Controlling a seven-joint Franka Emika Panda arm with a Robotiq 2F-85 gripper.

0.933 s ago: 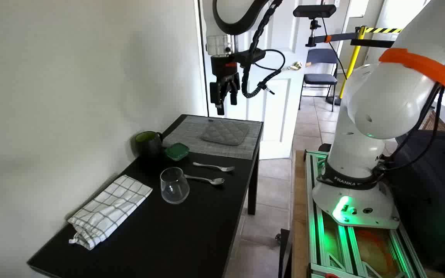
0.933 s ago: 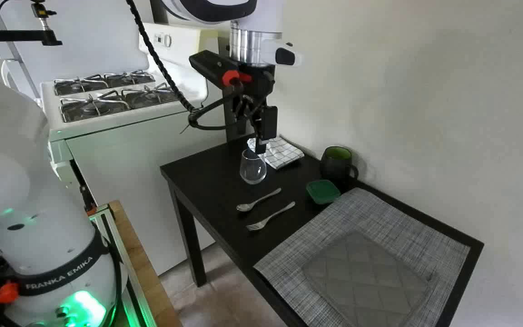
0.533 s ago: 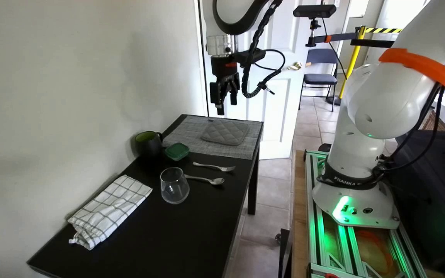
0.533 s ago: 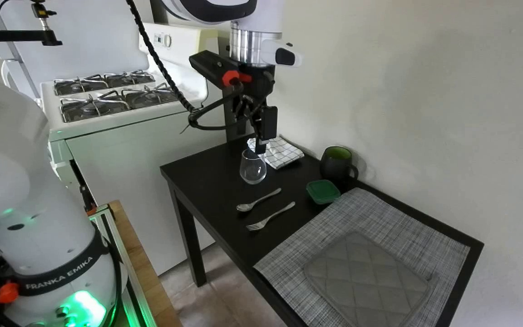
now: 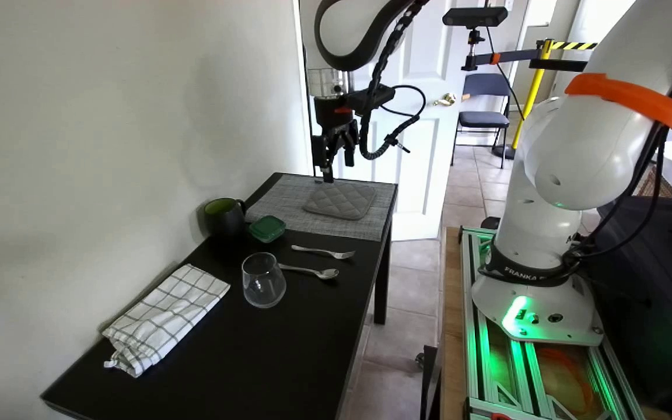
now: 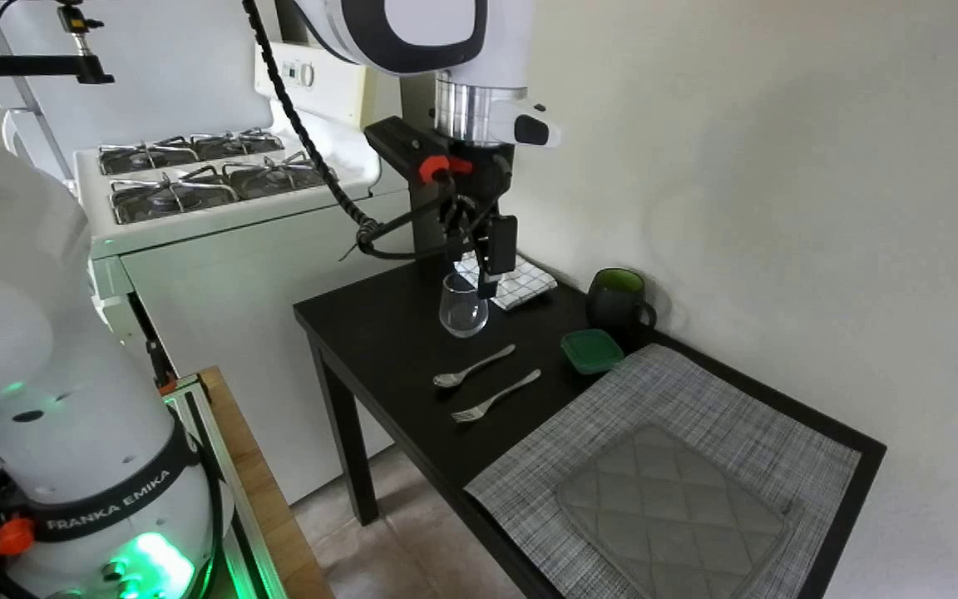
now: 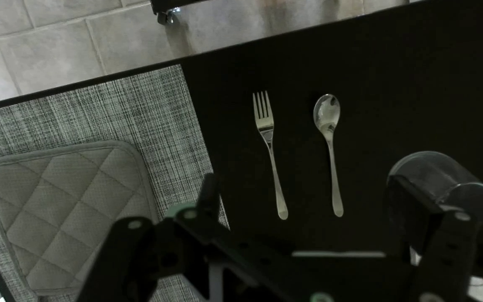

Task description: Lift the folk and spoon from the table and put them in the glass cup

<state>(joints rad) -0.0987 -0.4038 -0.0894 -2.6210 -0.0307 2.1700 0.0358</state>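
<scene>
wrist view has the hand (image 7: 306,188) spread wide, its jaws well apart, above the bench (image 7: 392,96). the fork (image 7: 272,157) and the spoon (image 7: 332,161) lie side by side on its black top, near each other but apart, tines and bowl pointing the same way. in both exterior views the glass cup (image 5: 263,281) stands upright near the tip of the spoon's handle. a green container (image 5: 267,228) sits just beside a dark mug (image 5: 226,219), and a checked cloth (image 5: 167,315) lies by the wall (image 5: 108,146).
</scene>
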